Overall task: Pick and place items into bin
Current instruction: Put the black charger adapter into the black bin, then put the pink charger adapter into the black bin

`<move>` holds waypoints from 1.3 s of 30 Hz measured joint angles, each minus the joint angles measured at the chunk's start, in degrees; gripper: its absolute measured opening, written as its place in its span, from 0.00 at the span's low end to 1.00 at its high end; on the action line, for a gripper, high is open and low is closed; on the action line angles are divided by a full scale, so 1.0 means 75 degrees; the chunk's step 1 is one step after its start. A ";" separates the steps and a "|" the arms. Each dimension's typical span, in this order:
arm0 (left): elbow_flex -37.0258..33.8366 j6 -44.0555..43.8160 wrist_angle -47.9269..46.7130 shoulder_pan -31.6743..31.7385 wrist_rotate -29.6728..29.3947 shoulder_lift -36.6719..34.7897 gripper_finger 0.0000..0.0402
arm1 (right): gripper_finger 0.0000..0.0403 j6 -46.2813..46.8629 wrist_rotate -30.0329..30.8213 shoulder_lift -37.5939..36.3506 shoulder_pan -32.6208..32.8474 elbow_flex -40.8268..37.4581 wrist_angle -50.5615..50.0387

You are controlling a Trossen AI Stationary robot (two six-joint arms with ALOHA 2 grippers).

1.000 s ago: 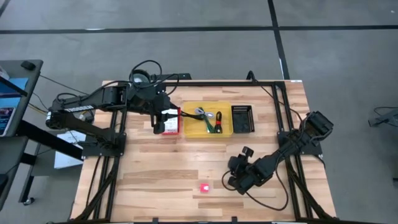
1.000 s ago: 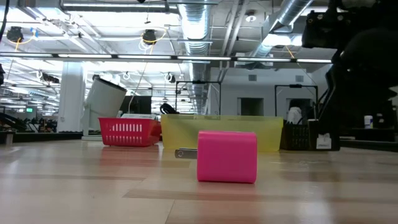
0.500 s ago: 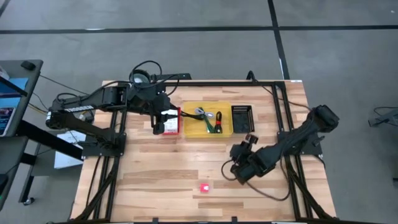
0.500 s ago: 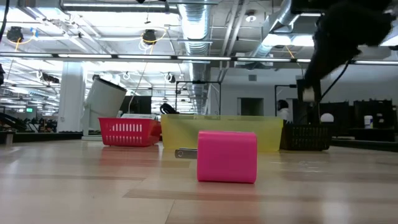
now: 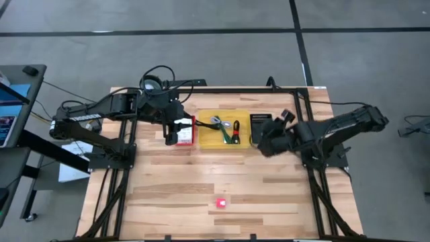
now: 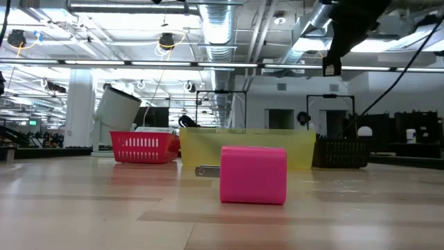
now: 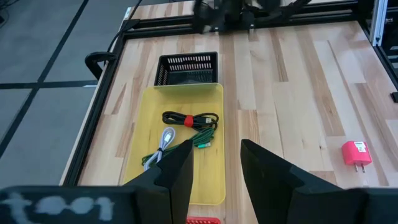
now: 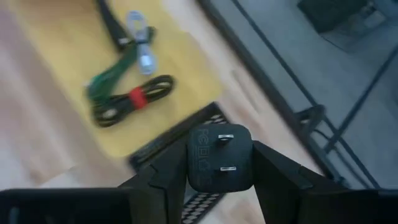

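Black charger (image 8: pixel 220 158) lettering: unreadable.

Charger cube in the air, cables in the bin, pink one alone

The black charger cube (image 8: pixel 220 157), prongs out, sits clamped in the right gripper (image 8: pixel 219 163) above the black basket (image 5: pixel 262 128). Green, black and grey cables (image 5: pixel 226 130) lie coiled in the yellow bin (image 5: pixel 205 138). The pink charger (image 5: pixel 221 202) rests on the table's near side, well apart.

Industrial lab or workshop, exposed ceiling ducts (image 6: pixel 229 31), strip lights, grey concrete floor (image 5: pixel 215 60), framed wooden workbench (image 5: pixel 175 195)
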 joint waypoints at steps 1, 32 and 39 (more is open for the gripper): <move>0.0000 0.0000 0.0000 0.0000 0.0000 0.0000 0.31 | 0.35 -0.0158 -0.0015 -0.0091 -0.0207 0.0000 0.0000; 0.0000 -0.0119 0.0009 -0.0469 -0.0207 0.0002 0.31 | 0.46 -0.2546 -0.1897 0.0604 -0.2309 -0.0010 0.0697; 0.0000 -0.0143 -0.0006 -0.0478 -0.0221 0.0000 0.31 | 0.56 -0.2729 -0.1868 0.1008 -0.2315 -0.0020 0.0686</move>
